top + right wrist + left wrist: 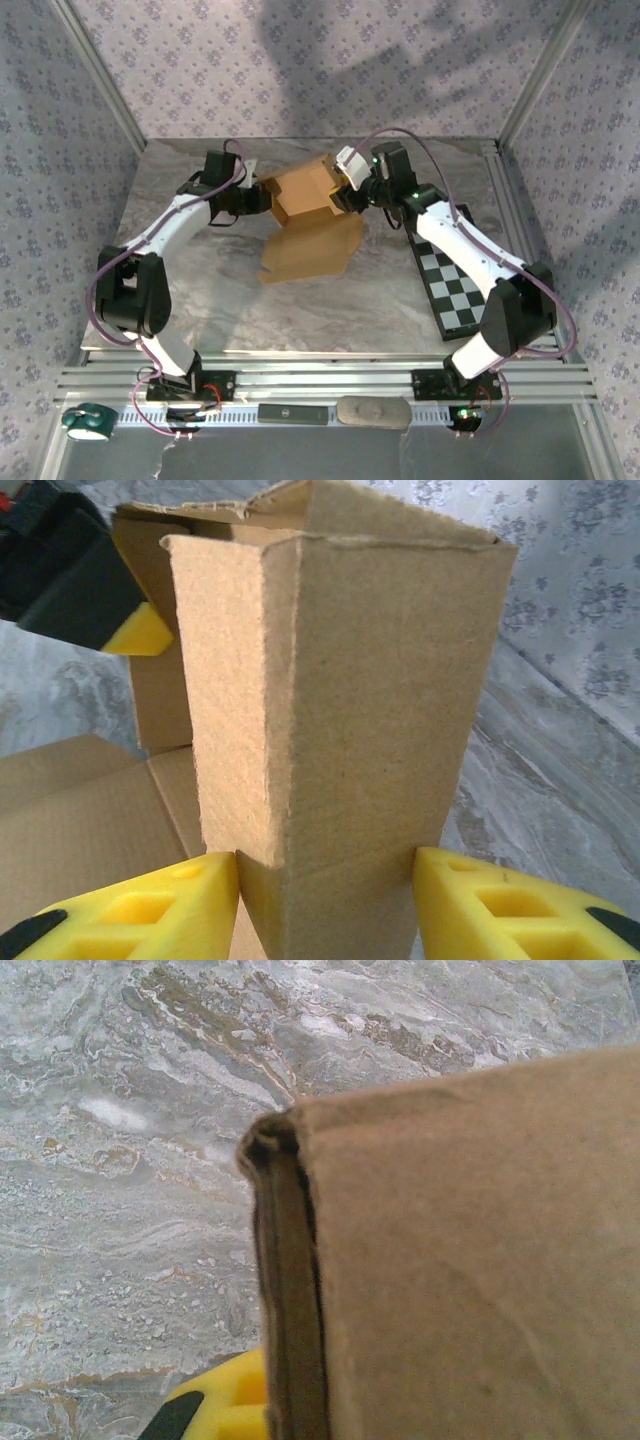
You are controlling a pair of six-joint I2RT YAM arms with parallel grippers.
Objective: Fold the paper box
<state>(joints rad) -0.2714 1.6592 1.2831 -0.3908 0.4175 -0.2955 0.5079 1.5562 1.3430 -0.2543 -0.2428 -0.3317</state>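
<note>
1. Position: the paper box (305,188) is held tilted up between the two claws, over the far middle of the table (200,290). One wide flap (312,250) of it hangs above the table, just on the near side of both claws.
2. Left side: the left claw (262,197) is pressed together on the box's left wall, pinching the thin cardboard. From its wrist, a folded edge of the box rises right above one yellow pad (225,1405), with marbled table beyond.
3. Right side: the right claw (350,192) straddles an upright folded section of the box. Its two yellow pads (150,915) flank that section's opposite faces, so the cardboard stands between them, not yet pinched, with the jaws partway apart.
4. Across: from the right wrist, a black finger (70,590) of the left claw, tipped in yellow, rests against the box's far wall, beyond the right claw and to its left.
5. Elsewhere: a checkered board (450,285) lies flat on the table behind the right claw, under that arm, apart from the box.
</note>
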